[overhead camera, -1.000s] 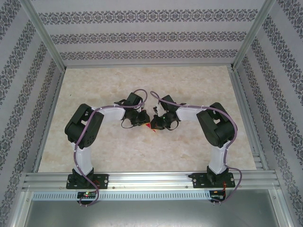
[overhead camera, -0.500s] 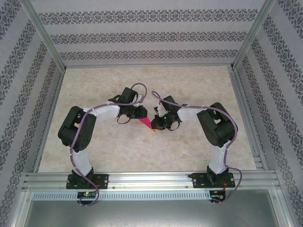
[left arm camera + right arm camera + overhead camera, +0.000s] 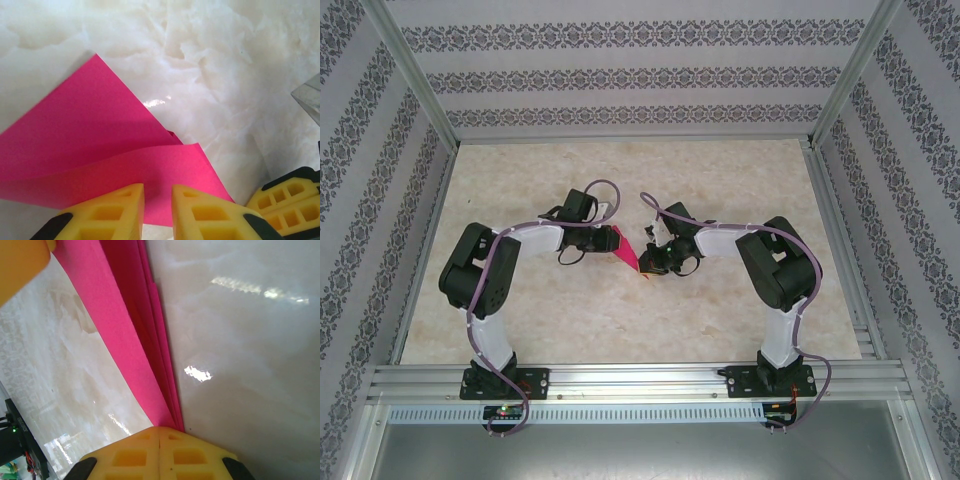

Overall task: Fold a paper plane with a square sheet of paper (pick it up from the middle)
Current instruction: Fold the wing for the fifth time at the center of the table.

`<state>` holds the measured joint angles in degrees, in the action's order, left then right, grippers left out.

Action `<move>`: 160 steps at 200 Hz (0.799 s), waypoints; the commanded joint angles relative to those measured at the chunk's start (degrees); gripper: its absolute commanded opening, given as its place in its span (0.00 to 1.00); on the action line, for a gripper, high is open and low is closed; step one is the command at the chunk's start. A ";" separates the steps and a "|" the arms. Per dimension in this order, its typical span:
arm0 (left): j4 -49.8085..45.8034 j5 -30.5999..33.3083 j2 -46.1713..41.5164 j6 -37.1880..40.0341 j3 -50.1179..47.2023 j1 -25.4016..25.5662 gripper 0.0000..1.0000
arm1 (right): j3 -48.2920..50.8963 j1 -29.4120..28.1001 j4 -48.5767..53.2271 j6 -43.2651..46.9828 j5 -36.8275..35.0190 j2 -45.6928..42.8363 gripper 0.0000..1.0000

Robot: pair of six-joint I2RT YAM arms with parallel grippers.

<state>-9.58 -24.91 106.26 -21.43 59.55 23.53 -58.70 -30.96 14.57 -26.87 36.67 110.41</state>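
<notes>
From above, the paper (image 3: 628, 255) is seen at mid-bench (image 3: 620, 330), between the left claw (image 3: 610, 243) and the right claw (image 3: 648, 262). At the left wrist, the jaws are seen slightly parted, with the paper's curled flap just beyond them and nothing clamped. At the right wrist, the claw is closed on layered folded edges. Early folds appear done, and a narrow pointed nose is formed.

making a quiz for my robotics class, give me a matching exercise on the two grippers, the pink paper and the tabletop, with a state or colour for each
1 left gripper
2 right gripper
3 pink paper
4 tabletop

a pale marble pattern
b jaws shut on the paper's edge
c magenta, partly folded
d jaws slightly apart

Pairs: 1-d, 2-b, 3-c, 4-a
</notes>
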 commanded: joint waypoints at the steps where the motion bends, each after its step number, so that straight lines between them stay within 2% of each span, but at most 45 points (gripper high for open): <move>1: 3.05 0.03 1.90 1.09 0.11 -1.32 0.22 | 2.36 0.95 4.59 0.37 -5.11 3.14 0.06; 105: 3.13 2.54 5.16 -0.21 0.13 -3.64 0.21 | 3.05 1.21 5.47 1.03 -5.39 3.14 0.06; 160: 2.30 4.37 6.30 -2.08 1.34 -7.14 0.22 | 4.86 1.93 6.44 1.72 -6.56 3.14 0.06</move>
<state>-7.38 -27.66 109.84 -22.15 59.90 20.75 -57.74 -30.30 13.28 -26.83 37.87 110.52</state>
